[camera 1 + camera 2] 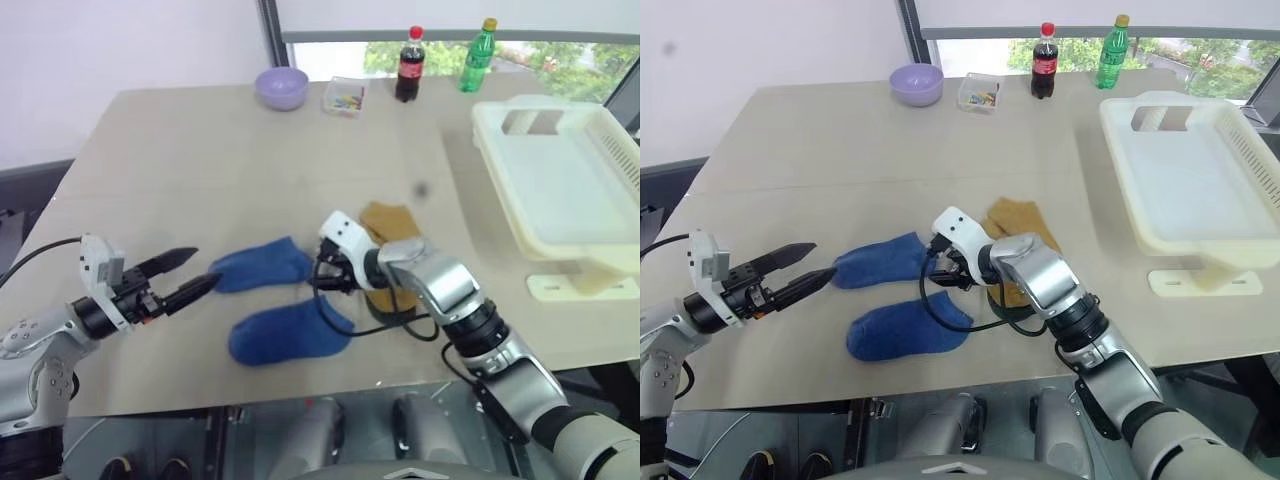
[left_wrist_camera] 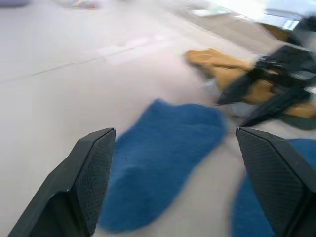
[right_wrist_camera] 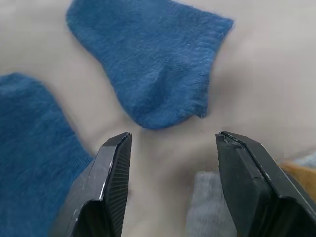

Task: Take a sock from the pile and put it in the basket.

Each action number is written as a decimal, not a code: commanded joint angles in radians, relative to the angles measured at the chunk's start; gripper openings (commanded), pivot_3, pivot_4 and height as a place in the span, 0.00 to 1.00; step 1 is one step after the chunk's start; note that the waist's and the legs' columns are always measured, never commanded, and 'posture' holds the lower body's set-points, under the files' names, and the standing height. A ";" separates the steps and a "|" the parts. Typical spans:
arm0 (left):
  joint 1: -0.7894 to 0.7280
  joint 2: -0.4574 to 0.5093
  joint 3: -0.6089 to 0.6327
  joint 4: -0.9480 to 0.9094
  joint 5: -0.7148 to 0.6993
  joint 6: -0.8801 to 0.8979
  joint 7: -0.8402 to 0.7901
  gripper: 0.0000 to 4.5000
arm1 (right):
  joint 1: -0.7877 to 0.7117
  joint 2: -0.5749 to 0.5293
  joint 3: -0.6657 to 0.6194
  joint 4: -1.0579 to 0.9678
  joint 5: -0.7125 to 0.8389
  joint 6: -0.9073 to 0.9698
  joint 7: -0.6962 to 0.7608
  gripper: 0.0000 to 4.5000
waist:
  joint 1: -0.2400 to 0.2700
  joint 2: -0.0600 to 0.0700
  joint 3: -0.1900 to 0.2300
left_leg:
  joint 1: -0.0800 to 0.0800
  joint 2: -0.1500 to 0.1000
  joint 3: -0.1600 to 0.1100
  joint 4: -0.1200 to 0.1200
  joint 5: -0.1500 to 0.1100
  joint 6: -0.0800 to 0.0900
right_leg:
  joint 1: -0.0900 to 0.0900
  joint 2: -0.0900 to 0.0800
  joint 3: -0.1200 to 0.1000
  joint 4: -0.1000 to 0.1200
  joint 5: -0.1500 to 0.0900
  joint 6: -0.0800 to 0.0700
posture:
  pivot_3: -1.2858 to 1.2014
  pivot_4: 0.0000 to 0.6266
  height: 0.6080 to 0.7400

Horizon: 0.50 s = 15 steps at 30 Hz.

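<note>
Blue socks [image 1: 290,330] front; lilac bowl [image 1: 281,87], bottles [image 1: 410,64] far behind.

Silver arms, black cables, black-fingered pincer [image 1: 178,277].

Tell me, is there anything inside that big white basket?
Nothing can be seen inside the basket: its visible floor is bare white plastic. The near wall hides a strip of floor right behind it, so something flat lying there could not be ruled out.

A test room or office by the look: a plain pale work table [image 1: 200,160] beneath a window [image 1: 560,55] onto greenery, far beyond both grippers, bare walls around.
</note>
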 commanded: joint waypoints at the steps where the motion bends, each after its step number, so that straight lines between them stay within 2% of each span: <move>1: -0.027 0.034 0.010 0.054 0.035 -0.009 0.002 0.93 | -0.043 0.047 -0.042 0.024 0.039 0.017 -0.023 0.62 | 0.000 0.000 0.000 | 0.000 0.000 0.000 0.000 0.000 0.000 | 0.000 0.000 0.000 0.000 0.000 0.000 | 0.52 0.24 1.00; 6: -0.048 0.032 0.001 0.096 0.073 -0.029 0.002 0.93 | -0.064 0.101 -0.089 0.106 0.062 0.060 -0.078 0.62 | 0.001 0.000 0.000 | 0.000 0.000 0.000 0.000 0.000 0.000 | 0.000 0.000 0.000 0.000 0.000 0.000 | 0.52 0.24 1.00; 9: -0.045 0.029 0.001 0.108 0.092 -0.046 -0.003 0.93 | -0.069 0.125 -0.125 0.114 0.091 0.081 -0.090 0.43 | 0.000 0.000 0.000 | 0.000 0.000 0.000 -0.001 0.000 0.000 | 0.000 0.000 0.000 0.000 0.000 0.000 | 0.52 0.24 1.00; 13: -0.036 0.024 0.005 0.113 0.096 -0.046 -0.005 0.93 | -0.072 0.123 -0.132 0.116 0.102 0.091 -0.104 0.01 | 0.000 0.000 0.000 | 0.000 0.000 0.000 -0.001 0.000 0.000 | 0.000 0.000 0.000 0.000 0.000 0.000 | 0.52 0.24 1.00; 15: -0.035 0.022 0.005 0.114 0.098 -0.046 -0.003 0.93 | -0.072 0.122 -0.131 0.118 0.107 0.092 -0.110 0.01 | 0.000 0.000 0.000 | 0.000 0.000 0.000 -0.001 0.000 0.000 | 0.000 0.000 0.000 0.000 0.000 0.000 | 0.52 0.24 1.00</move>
